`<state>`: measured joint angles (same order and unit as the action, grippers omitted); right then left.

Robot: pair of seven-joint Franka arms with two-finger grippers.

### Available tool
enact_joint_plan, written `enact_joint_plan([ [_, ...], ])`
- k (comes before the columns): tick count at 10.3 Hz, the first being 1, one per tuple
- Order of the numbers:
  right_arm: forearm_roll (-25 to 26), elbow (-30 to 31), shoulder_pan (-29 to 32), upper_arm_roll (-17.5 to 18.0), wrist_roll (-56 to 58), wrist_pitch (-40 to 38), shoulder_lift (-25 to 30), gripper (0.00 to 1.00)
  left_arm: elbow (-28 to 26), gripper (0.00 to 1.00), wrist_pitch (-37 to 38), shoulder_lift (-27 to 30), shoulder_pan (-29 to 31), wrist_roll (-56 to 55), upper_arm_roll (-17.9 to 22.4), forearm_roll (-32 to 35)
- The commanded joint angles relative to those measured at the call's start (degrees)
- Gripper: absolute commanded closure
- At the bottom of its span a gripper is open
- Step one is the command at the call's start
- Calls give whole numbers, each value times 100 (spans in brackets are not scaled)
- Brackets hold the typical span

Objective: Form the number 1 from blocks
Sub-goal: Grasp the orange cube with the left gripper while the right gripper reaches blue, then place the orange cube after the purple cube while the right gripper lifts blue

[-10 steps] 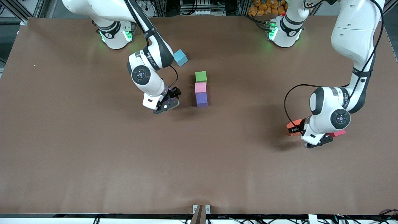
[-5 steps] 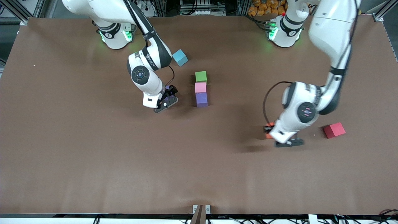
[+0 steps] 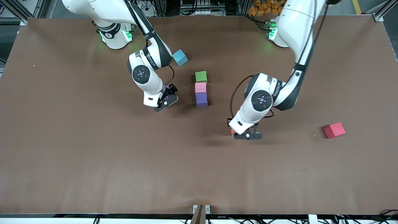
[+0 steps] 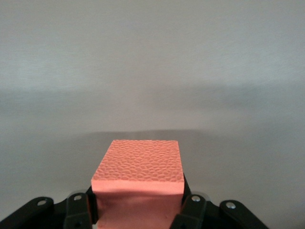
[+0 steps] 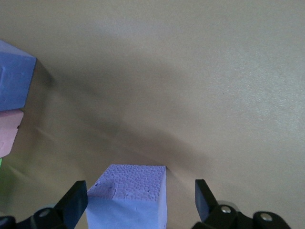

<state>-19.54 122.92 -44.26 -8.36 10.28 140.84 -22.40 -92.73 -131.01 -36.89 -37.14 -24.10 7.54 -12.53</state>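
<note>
Left hand [image 3: 247,134] shifted — two purple blocks [image 3: 201,100]

A wide table [image 3: 93,161] covered in matte brown material is filling nearly the whole front view, its surface showing faint creases and soft shadows. Green light is glowing on the brown cover at 2 spots along the table's upper edge. Above that edge, aluminium framing [image 3: 18,9] and dark cables [image 3: 199,6] are showing, and a pile of orange objects [image 3: 264,7] is sitting there. A small metal bracket [image 3: 201,209] is standing at the table's lower edge.
</note>
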Motion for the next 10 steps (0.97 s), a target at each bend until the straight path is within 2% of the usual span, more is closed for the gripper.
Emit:
enact_joint_plan([
  [1,38,250,84,158,44,57,288,0,675,100,84,-537,-923,-59,922,-984],
  [3,38,337,84,203,35,153,288,0,809,100,102,-696,-1434,-295,1196,-1234],
  [8,38,522,93,212,62,356,262,0,941,100,471,-732,-1972,-867,1294,-1269],
  [9,38,566,93,203,79,382,262,5,941,100,471,-740,-1981,-868,1294,-1270],
  [10,38,592,101,203,140,426,262,18,941,100,471,-758,-2025,-868,1294,-1270],
])
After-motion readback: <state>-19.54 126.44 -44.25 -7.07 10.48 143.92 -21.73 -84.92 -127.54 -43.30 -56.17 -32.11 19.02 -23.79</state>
